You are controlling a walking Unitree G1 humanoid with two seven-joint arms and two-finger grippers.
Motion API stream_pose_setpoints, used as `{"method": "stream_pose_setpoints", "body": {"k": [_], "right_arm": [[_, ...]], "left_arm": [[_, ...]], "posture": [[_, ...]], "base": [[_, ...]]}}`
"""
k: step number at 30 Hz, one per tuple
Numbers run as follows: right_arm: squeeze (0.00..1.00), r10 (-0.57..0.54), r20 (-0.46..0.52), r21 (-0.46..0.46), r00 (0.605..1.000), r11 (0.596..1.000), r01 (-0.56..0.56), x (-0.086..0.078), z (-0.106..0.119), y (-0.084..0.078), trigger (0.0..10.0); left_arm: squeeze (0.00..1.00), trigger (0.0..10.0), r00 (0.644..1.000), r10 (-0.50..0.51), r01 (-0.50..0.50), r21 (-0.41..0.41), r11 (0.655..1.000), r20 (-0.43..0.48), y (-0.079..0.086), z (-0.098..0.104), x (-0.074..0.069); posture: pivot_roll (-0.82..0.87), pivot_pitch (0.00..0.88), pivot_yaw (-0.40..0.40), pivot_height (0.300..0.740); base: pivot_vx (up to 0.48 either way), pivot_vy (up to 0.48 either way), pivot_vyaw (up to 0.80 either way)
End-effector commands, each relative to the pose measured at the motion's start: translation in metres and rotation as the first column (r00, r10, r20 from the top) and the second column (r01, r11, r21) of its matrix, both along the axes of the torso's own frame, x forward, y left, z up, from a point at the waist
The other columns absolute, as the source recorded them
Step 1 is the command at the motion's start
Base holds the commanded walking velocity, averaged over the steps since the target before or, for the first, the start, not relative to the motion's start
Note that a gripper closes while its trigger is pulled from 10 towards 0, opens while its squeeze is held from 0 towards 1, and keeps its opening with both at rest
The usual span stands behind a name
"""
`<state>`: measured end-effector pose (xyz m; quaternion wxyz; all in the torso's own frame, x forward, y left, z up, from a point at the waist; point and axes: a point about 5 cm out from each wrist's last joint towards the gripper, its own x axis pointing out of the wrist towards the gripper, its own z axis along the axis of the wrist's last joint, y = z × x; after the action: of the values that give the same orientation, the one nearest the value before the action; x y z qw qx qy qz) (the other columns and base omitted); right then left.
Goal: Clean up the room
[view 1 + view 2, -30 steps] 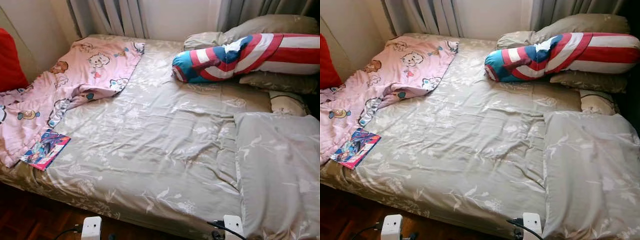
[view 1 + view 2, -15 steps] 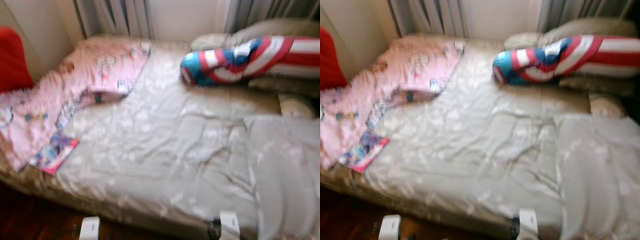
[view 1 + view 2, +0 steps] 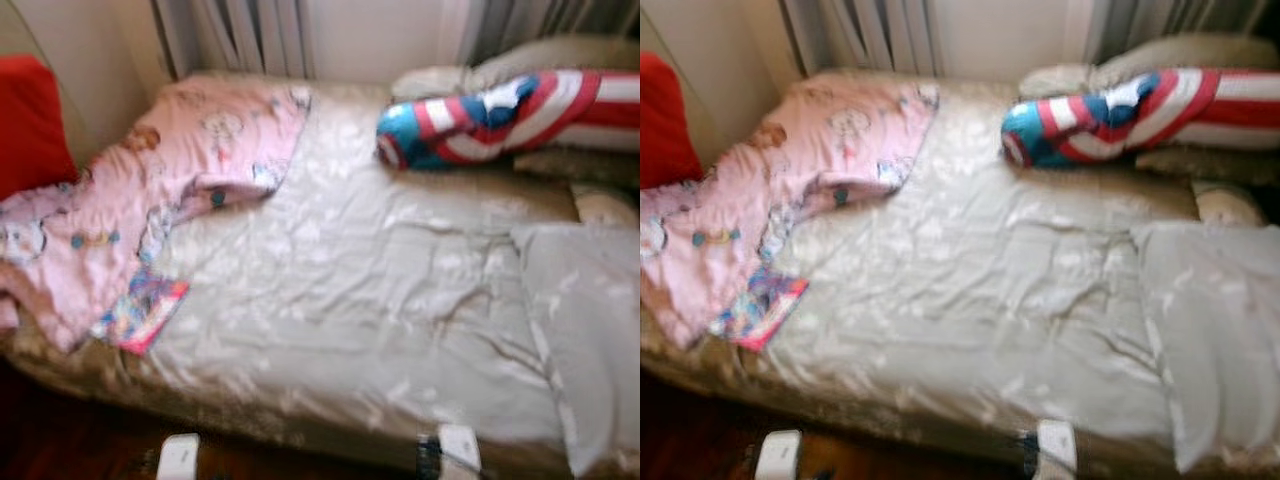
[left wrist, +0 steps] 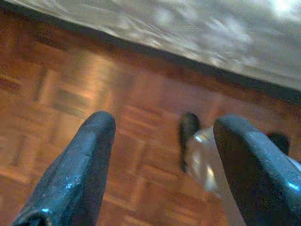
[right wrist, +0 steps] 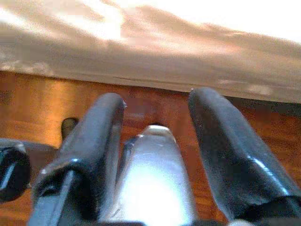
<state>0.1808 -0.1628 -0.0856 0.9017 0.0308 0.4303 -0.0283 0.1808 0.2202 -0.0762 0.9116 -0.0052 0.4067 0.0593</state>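
Hanging low over the parquet floor [image 4: 94,94] with fingers spread and empty, the left gripper [image 4: 162,165] and right gripper [image 5: 157,155] face the bed [image 3: 400,330], where a pink blanket [image 3: 150,190], colourful book [image 3: 140,312] and striped bolster [image 3: 500,115] lie.

The bed [image 3: 380,300] carries a pink blanket [image 3: 150,190] (rumpled), magazine [image 3: 140,312] and pillows [image 3: 510,115].

No readable text, labels, brands, numbers or signs. Colourful booklet [image 3: 140,313] at bed's near-left edge: printed cover, blurred, no lettering legible (head views soft with motion). Pink blanket [image 3: 150,190]: cartoon figures, no words made out. Red, white and blue bolster [image 3: 500,115]: stripes and a pale patch, no writing
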Motion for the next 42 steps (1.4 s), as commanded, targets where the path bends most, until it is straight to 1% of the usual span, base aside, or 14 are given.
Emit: {"method": "stream_pose_setpoints", "body": {"k": [1,18,31,42], "right_arm": [[0.00,-0.011,-0.025,-0.021,1.000,1.000,0.011,-0.0079,-0.0032,-0.0090,10.0],[0.00,-0.008,-0.021,-0.025,1.000,1.000,0.008,-0.0076,-0.0028,-0.0096,10.0],[0.00,-0.006,-0.014,-0.034,1.000,0.999,0.006,-0.0061,-0.0018,-0.0131,10.0],[0.00,0.008,-0.004,-0.044,1.000,0.999,-0.008,-0.0013,0.0005,-0.0145,10.0]], "left_arm": [[0.00,10.0,1.000,0.005,-0.005,-0.016,1.000,-0.022,-0.0041,-0.0040,-0.0059],[0.00,10.0,1.000,0.006,-0.006,-0.016,1.000,-0.023,-0.0046,-0.0042,-0.0061],[0.00,10.0,1.000,0.011,-0.011,-0.023,1.000,-0.020,-0.0082,-0.0044,-0.0049],[0.00,10.0,1.000,0.023,-0.024,-0.028,0.999,-0.018,-0.0105,-0.0034,-0.0011]], "posture": [[-0.04,0.132,0.044,0.740],[-0.04,0.127,0.040,0.740],[-0.05,0.114,0.026,0.740],[-0.04,0.064,0.018,0.740]], "base": [[0.000,0.480,0.00],[0.000,0.480,0.00],[0.000,0.480,0.00],[0.000,0.480,0.00]]}}
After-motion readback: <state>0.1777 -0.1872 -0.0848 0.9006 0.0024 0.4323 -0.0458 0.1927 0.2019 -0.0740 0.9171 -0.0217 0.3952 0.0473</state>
